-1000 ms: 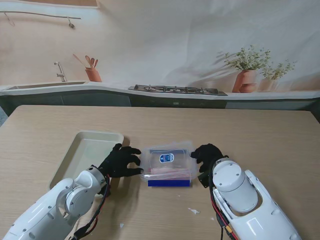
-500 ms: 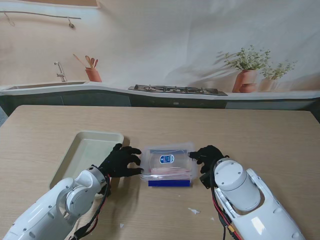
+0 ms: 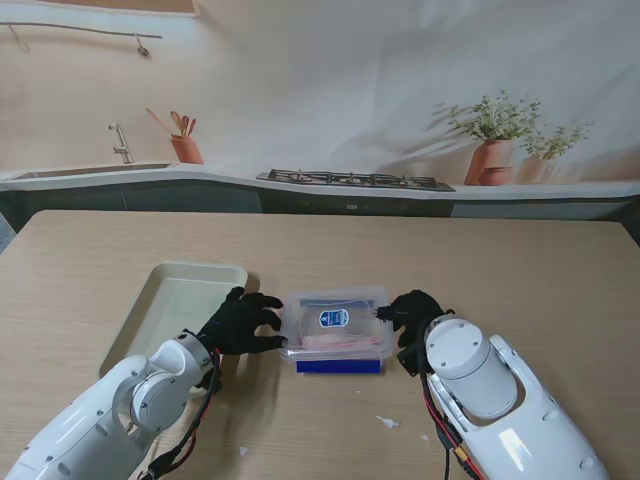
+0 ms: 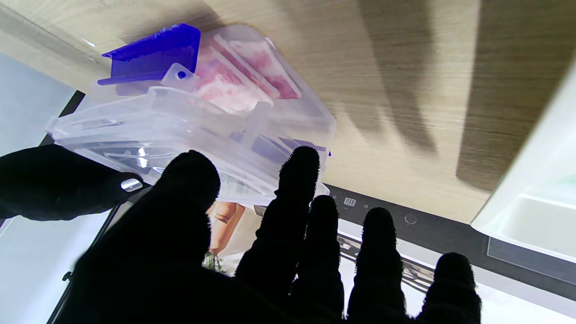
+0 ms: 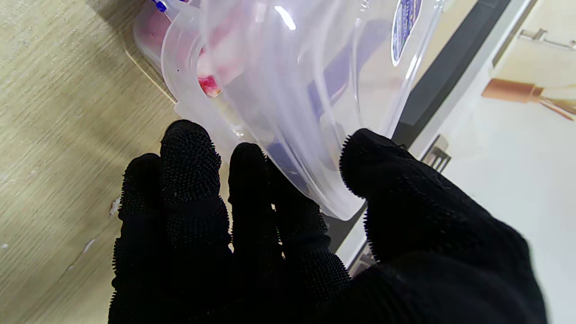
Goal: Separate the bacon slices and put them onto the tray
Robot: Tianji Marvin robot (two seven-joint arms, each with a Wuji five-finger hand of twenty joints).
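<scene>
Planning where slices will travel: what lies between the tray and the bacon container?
In the stand view, only the left hand, open at the container's side nearest the tray.

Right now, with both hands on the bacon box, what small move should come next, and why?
Probably lift the lid farther with the right hand while the left hand steadies the box. The lid looks raised on the right, pinched between thumb and fingers, bacon is inside, and no bacon shows on the tray.

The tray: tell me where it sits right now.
In the stand view the tray lies on the table's left side, just left of the left hand and the clear bacon box.
</scene>
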